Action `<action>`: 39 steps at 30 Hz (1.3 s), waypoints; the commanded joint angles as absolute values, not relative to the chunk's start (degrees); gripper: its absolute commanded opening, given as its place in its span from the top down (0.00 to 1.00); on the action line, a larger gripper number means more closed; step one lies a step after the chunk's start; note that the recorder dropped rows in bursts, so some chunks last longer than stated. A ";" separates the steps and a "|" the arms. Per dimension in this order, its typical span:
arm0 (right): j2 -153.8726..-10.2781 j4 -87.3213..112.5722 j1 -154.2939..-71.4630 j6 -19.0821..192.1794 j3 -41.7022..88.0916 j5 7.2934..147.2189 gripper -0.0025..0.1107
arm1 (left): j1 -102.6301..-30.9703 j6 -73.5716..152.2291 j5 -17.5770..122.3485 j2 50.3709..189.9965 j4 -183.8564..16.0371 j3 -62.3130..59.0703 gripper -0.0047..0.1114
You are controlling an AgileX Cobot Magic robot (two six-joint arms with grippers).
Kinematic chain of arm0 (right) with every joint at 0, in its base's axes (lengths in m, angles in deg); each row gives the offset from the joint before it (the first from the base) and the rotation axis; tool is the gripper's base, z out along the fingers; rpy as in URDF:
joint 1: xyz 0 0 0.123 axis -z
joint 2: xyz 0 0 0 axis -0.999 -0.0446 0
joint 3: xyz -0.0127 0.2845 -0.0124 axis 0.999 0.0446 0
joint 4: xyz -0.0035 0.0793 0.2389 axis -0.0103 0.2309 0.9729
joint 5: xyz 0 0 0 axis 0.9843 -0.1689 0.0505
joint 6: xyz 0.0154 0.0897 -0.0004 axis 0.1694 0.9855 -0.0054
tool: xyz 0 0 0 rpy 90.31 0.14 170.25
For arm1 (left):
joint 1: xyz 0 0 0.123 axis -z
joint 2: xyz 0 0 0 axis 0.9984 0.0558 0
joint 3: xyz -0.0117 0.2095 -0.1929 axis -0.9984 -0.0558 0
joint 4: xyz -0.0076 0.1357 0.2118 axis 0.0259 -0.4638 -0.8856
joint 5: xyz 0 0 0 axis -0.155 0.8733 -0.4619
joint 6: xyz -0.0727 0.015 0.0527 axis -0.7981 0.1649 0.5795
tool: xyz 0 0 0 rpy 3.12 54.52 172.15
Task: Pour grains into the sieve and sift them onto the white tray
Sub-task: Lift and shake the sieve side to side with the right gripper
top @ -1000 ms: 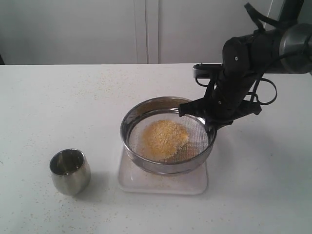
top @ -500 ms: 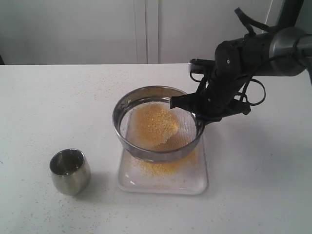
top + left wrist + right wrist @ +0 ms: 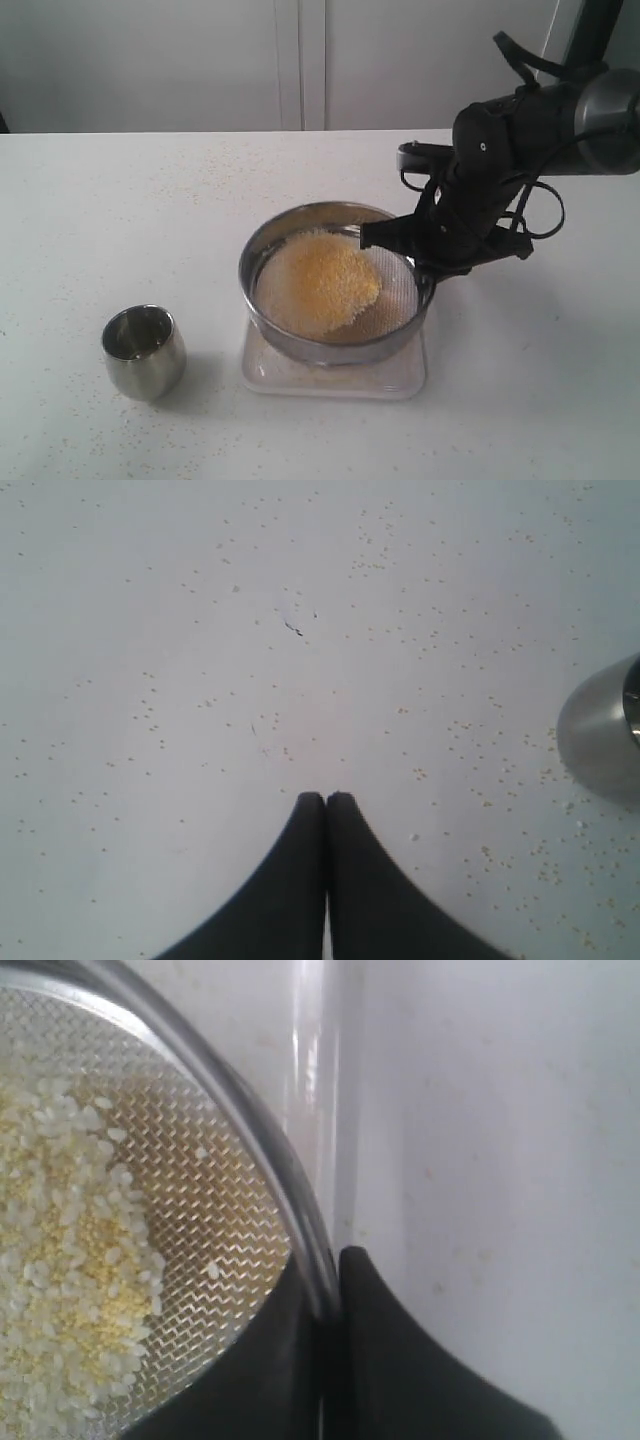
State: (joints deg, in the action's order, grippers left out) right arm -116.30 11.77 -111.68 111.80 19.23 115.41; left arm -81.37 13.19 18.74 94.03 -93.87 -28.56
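The steel-rimmed sieve [image 3: 335, 285] hangs just above the white tray [image 3: 405, 378], with my right gripper [image 3: 428, 268] shut on its right rim. A yellow heap of grains [image 3: 318, 280] lies on the mesh toward the left. In the right wrist view, the rim [image 3: 290, 1195] runs between the two black fingers [image 3: 400, 1360], with yellow and paler white grains [image 3: 70, 1280] on the wire mesh. My left gripper [image 3: 325, 798] is shut and empty over the table, and it is out of the exterior view.
A small rounded steel cup [image 3: 143, 350] stands on the white table at the front left, and its side [image 3: 600, 735] shows in the left wrist view. Stray grains speckle the table [image 3: 420, 630] around it.
The right gripper has swung the sieve left and then back right over the tray. The heap of grains has spread and shifted on the mesh.
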 commanded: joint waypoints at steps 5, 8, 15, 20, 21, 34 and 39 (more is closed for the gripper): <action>-115.52 11.57 -112.53 115.66 21.55 102.83 0.98 | -81.51 13.04 18.07 93.51 -93.60 -28.34 0.96; -115.67 12.63 -112.70 116.97 21.22 107.01 0.98 | -81.51 13.04 18.07 93.51 -93.60 -28.34 0.96; -114.37 12.63 -113.71 112.79 22.39 107.56 0.98 | -81.51 13.04 18.07 93.51 -93.60 -28.34 0.96; -115.34 12.63 -112.90 115.05 20.39 102.93 0.98 | -81.51 13.04 18.07 93.51 -93.60 -28.34 0.96; -115.34 12.63 -112.90 115.15 19.71 105.72 0.98 | -81.51 13.04 18.07 93.51 -93.60 -28.34 0.96; -114.98 11.07 -112.28 118.80 17.22 106.61 0.98 | -81.51 13.04 18.07 93.51 -93.60 -28.34 0.96; -112.48 10.85 -113.03 109.08 17.74 119.15 0.98 | -81.51 13.04 18.07 93.51 -93.60 -28.34 0.96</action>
